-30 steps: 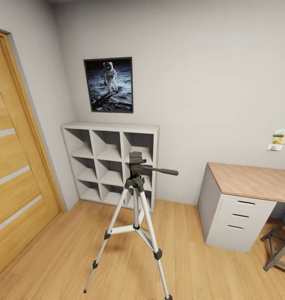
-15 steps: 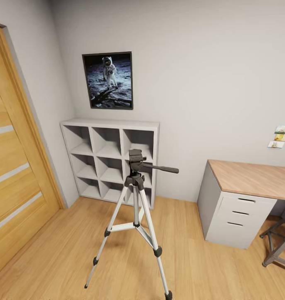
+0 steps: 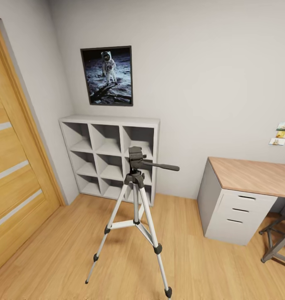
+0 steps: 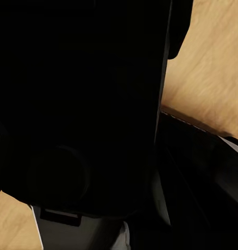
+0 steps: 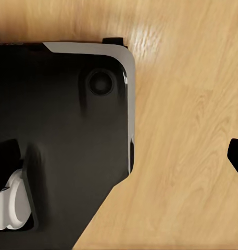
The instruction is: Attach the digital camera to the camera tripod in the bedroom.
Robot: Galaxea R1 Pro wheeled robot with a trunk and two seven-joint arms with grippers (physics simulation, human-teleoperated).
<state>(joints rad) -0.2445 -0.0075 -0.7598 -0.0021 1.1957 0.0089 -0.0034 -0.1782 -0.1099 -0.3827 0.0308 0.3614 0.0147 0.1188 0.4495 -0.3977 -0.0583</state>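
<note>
While the robot is facing the bedroom's far wall, the camera tripod (image 3: 135,216) is standing mid-floor with legs splayed for balance, in front of the white cube shelf (image 3: 110,156), its bare head presumably waiting for the digital camera. Both wrist views are looking down past dark robot bodywork at the wood floor (image 5: 191,130), so I cannot tell whether either gripper is grasping anything.
</note>
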